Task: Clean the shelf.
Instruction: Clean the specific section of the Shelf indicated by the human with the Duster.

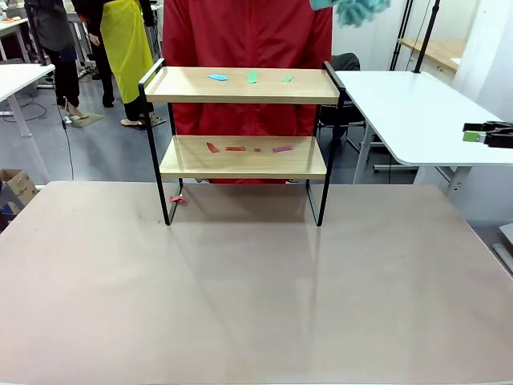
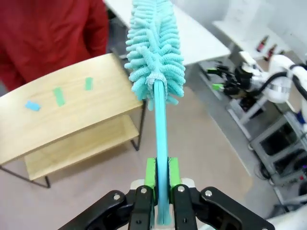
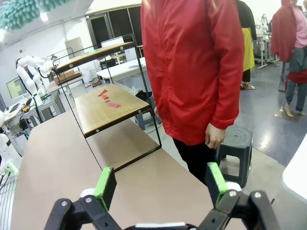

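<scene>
1. Left pincer [image 2: 162,178] is pressed together on the flat handle of a turquoise fluffy microfibre duster [image 2: 156,48], green pads on either side of it.
2. It hangs high, angled down over the shelf's right end, with the duster head in the air clear of the top board.
3. Right pincer [image 3: 160,184] stands spread wide with nothing between its fingers, low beside the counter's edge and facing the shelf from the side.
4. Two-tier shelf of light wooden boards in a thin black metal frame [image 1: 184,84] stands at the far middle of the beige counter [image 1: 256,289], just before a person in a red jacket [image 1: 240,32].
5. Its top board carries three small blue and green scraps [image 1: 252,77]; the lower board carries red and pink scraps [image 1: 235,148].
6. One red scrap [image 1: 178,198] lies on the counter by the shelf's left rear leg.
</scene>
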Available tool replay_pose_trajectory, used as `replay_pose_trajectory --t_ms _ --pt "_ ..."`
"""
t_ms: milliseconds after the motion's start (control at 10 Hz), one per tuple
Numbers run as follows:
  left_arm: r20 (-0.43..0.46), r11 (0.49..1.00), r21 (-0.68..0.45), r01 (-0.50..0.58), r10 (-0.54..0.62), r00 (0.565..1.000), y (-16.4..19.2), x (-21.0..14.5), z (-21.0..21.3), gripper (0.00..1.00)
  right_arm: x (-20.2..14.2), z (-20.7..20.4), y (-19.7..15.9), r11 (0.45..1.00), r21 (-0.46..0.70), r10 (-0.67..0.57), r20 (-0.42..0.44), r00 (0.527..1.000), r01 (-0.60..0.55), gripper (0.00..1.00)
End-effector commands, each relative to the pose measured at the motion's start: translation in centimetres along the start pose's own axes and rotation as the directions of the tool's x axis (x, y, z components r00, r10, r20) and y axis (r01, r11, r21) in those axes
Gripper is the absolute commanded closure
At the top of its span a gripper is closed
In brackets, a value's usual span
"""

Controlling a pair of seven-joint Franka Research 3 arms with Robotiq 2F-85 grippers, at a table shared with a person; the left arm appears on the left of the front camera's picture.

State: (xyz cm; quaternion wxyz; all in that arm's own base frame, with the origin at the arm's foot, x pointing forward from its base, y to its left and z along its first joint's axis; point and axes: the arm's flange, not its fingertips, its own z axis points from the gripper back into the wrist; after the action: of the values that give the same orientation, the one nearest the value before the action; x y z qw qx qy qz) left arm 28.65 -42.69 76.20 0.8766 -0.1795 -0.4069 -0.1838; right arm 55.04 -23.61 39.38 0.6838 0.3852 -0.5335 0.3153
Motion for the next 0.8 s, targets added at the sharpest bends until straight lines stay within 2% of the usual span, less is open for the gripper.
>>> replay_pose_trajectory --t_ms 0,100,500,700 --pt "-0.048 0.975 0.215 -0.046 0.058 0.997 -3.4 1.5 -2.0 0.87 0.3 -0.1 0.1 1.000 0.002 0.005 -0.001 1.000 -0.005 0.00" --pt "-0.060 0.952 0.297 -0.074 0.096 0.994 -4.0 1.4 -2.7 0.87 0.3 -0.1 0.1 1.000 0.002 0.005 -0.001 1.000 -0.005 0.00" --pt "-0.036 0.947 0.303 -0.105 0.122 0.992 -4.6 0.2 -5.1 0.87 0.3 -0.1 0.1 1.000 0.002 0.005 -0.001 1.000 -0.005 0.00" --pt "-0.043 0.930 0.344 -0.128 0.152 0.988 -5.0 -0.7 -6.6 0.87 0.3 -0.1 0.1 1.000 0.002 0.005 -0.001 1.000 -0.005 0.00"
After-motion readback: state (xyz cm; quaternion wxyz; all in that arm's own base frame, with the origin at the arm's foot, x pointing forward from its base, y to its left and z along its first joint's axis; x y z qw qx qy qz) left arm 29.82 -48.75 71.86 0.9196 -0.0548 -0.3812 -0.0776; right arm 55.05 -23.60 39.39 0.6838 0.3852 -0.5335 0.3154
